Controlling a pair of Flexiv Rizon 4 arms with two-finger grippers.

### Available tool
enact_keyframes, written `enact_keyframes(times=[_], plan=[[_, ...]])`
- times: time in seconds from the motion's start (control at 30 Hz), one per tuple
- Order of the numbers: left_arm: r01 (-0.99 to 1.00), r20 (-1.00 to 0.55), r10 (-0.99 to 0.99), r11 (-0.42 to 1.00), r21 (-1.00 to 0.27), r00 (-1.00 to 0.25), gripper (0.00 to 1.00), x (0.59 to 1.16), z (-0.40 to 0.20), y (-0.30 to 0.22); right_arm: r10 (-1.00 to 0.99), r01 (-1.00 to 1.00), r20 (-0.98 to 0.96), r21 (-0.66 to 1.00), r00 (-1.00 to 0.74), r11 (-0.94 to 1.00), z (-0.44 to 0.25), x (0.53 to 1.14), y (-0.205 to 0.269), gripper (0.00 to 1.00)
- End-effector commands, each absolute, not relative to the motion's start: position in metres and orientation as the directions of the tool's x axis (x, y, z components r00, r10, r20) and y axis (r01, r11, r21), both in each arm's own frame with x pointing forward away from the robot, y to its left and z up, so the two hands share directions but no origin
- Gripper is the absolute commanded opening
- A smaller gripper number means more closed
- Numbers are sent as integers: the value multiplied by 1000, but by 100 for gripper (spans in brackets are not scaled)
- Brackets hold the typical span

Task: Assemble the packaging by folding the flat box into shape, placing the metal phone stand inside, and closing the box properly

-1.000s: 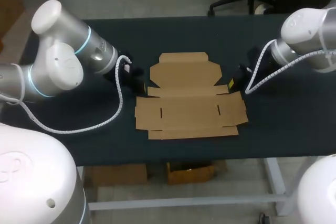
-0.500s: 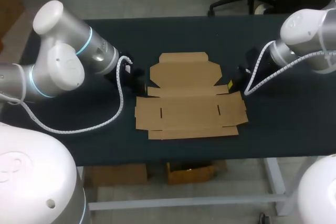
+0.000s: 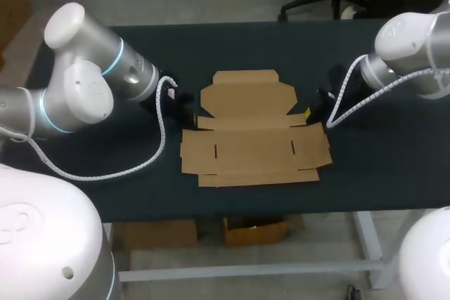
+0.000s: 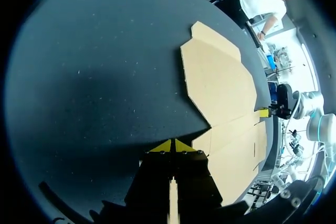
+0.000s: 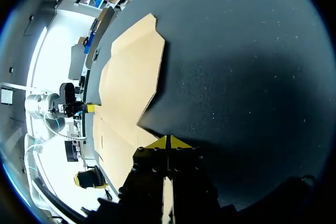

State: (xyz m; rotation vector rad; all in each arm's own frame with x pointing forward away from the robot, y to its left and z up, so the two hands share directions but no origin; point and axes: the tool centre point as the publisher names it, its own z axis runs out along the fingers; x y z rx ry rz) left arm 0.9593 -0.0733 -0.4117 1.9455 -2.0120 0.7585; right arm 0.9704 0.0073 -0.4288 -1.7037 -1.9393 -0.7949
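Observation:
The flat brown cardboard box (image 3: pixel 253 128) lies unfolded in the middle of the dark table (image 3: pixel 380 159). My left gripper (image 3: pixel 188 114) sits low at the box's left edge, shut and holding nothing. My right gripper (image 3: pixel 309 112) sits at the box's right edge, near the notch between the panels, also shut and holding nothing. In the left wrist view the yellow tips (image 4: pixel 173 145) meet just beside the cardboard (image 4: pixel 220 82). The right wrist view has the closed tips (image 5: pixel 168 142) next to the cardboard's edge (image 5: pixel 131 77). No metal phone stand is in view.
Bare table surface surrounds the box on all sides, with wide room behind it and to both ends. White coiled cables (image 3: pixel 158 145) hang from both wrists, close to the box's sides.
My left arm has not moved. The right arm and the box have not moved.

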Motion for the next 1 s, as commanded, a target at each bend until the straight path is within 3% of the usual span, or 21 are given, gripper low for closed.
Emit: enact_keyframes(times=[0.03, 1.0], plan=[[-980, 505, -859, -23, -197, -81, 0, 959, -412, -75, 737, 988, 659, 133, -146, 77, -430, 969, 8, 0], [-980, 494, -865, -20, -198, -83, 0, 956, -413, -78, 730, 986, 666, 156, -154, 65, -426, 962, 12, 0]])
